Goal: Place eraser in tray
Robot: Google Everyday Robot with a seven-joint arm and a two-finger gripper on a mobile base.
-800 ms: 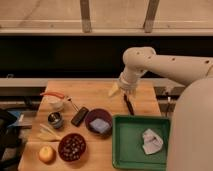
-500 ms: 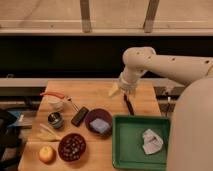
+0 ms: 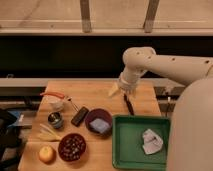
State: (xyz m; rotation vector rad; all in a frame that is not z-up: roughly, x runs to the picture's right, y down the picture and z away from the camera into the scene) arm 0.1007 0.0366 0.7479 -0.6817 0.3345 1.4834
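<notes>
The end effector (image 3: 123,93) hangs over the far part of the desk (image 3: 95,92), fingers spread, holding nothing; just in front of it lies a thin dark stick (image 3: 129,105); the green tray (image 3: 120,145) sits at the near right corner; the black eraser (image 3: 80,116) lies flat on the desk, just left of a purple bowl (image 3: 91,119), outside the tray.
</notes>
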